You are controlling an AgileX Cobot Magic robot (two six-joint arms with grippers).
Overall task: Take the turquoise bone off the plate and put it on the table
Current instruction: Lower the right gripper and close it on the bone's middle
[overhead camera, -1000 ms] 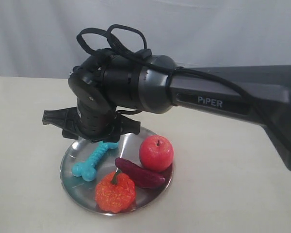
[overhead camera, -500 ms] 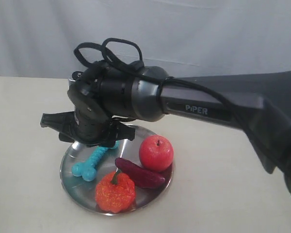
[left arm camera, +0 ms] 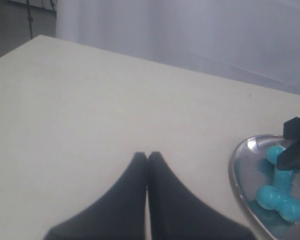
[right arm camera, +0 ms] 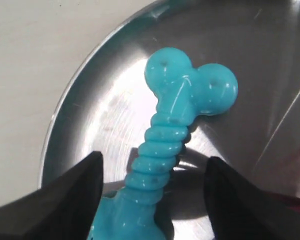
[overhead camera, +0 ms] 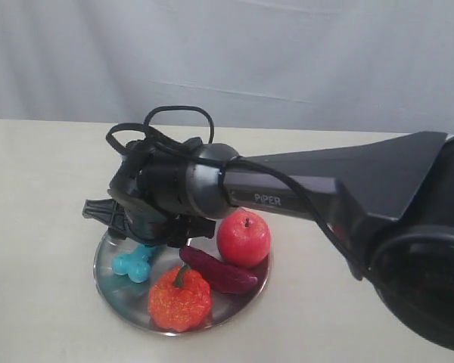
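The turquoise bone [overhead camera: 134, 262] lies on the left part of the silver plate [overhead camera: 106, 283], and only its near knobbed end shows below the arm. My right gripper [right arm camera: 155, 159] is open and low over the plate [right arm camera: 110, 115]. One finger stands on each side of the ribbed shaft of the bone [right arm camera: 165, 140], and neither touches it. My left gripper [left arm camera: 147, 156] is shut and empty above the beige table [left arm camera: 90, 100], away from the plate [left arm camera: 238, 167] and the bone [left arm camera: 277, 192]. The exterior view does not show the left gripper.
A red apple [overhead camera: 244, 237], a dark purple eggplant-like toy [overhead camera: 216, 271] and an orange-red pumpkin toy [overhead camera: 180, 299] share the plate to the right of the bone. Bare tabletop [overhead camera: 38, 227] stretches left of the plate. A white curtain hangs behind.
My right arm has come down over the plate and forward. It now covers the bone's far end, and its open fingers straddle the shaft. The bone and fruit have not moved.
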